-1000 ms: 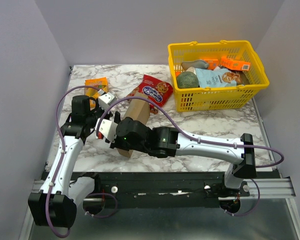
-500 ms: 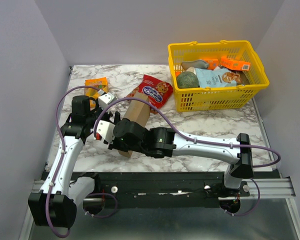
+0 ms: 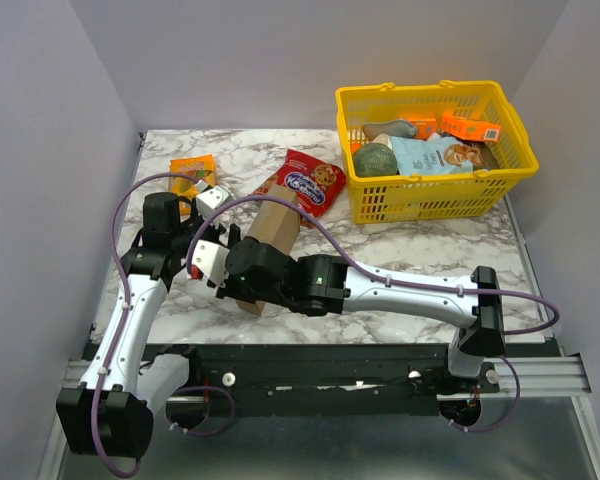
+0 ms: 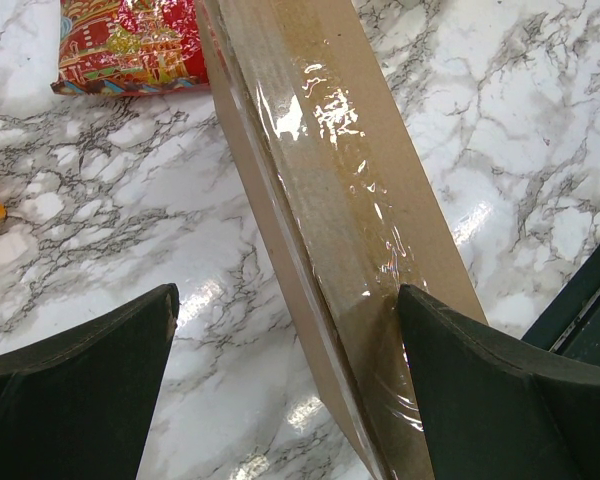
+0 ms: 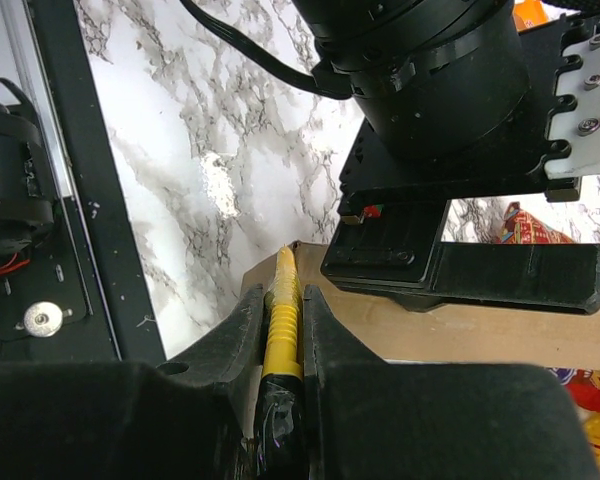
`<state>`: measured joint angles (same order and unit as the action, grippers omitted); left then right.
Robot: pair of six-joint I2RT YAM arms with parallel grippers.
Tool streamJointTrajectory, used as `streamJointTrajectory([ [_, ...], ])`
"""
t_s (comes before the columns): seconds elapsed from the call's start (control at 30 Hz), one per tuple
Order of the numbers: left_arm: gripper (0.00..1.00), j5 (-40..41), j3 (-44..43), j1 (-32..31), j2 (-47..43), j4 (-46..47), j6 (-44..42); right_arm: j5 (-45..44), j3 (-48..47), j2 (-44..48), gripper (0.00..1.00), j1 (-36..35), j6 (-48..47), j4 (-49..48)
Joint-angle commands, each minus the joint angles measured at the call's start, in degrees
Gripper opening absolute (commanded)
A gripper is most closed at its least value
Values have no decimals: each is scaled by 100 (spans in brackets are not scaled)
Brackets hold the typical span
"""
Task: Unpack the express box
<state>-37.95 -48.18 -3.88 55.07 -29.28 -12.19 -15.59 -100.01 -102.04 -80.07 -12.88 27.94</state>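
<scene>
Express box [image 3: 278, 226], near end under right arm [image 3: 400, 288]

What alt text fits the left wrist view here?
A brown cardboard box sealed with clear tape runs diagonally across a marble table, between the left arm's two dark fingers, which stand wide apart. The box appears to touch the finger at lower right. A red snack bag lies at top left.
</scene>
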Motion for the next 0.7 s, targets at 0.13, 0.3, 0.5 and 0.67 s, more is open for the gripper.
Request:
streamJointTrajectory([
  [0.13,99,236,195,-16,-14,-271,-100,-137,-89,-123,0,71,23,53],
  [0.3,99,236,213,-16,4,-236,-109,-32,7,-71,0,132,58,141],
  [0.5,99,236,213,-16,39,-219,-109,390,86,-53,0,237,155,369],
  [0.67,99,297,230,-16,39,-228,-126,750,139,35,0,273,172,633],
])
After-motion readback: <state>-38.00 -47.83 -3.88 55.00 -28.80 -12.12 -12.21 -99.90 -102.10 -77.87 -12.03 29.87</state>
